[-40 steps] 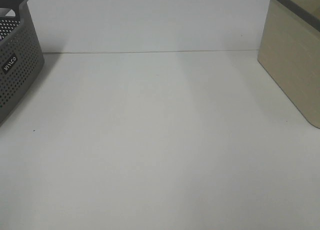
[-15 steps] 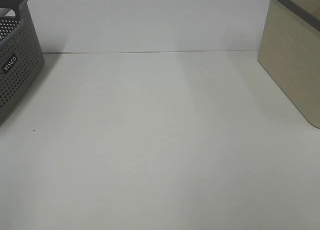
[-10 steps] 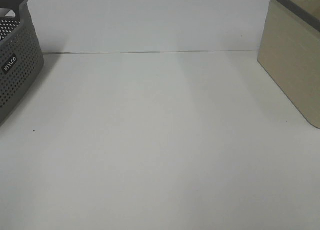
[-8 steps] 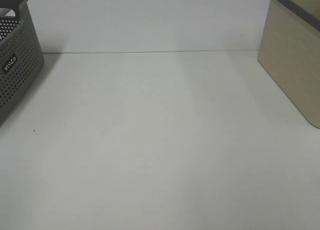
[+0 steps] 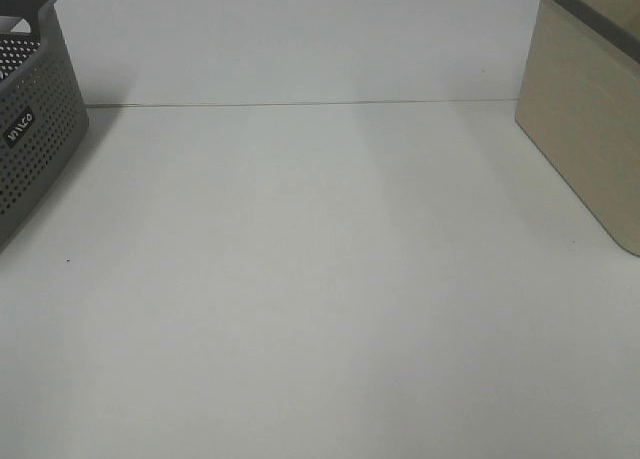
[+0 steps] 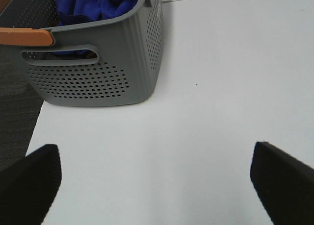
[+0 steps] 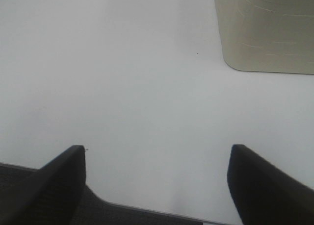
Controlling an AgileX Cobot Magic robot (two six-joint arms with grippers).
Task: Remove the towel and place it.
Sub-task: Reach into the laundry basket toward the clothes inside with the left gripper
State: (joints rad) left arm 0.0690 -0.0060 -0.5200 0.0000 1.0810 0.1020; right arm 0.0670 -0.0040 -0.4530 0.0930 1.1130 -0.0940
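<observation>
Blue microfibre first: the towel (image 6: 98, 2) sits bunched up inside the grey perforated basket (image 6: 98, 78), out at the left side of the white table (image 5: 320, 279), and nothing is touching it. Our left gripper (image 6: 157, 186) hangs over bare table just short of the basket, fingers spread wide and empty. The right gripper (image 7: 157, 186) is likewise splayed with nothing in it, over near the beige bin (image 7: 267, 29). What worries us is that the towel is wadded, so a pinch could catch only one loose fold and the rest would drag over the rim. The basket looks light, so that drag might tip it or slide it toward the table edge. We also see an orange bar (image 6: 24, 37) across the near rim, and a low approach could clip it or the basket wall.
</observation>
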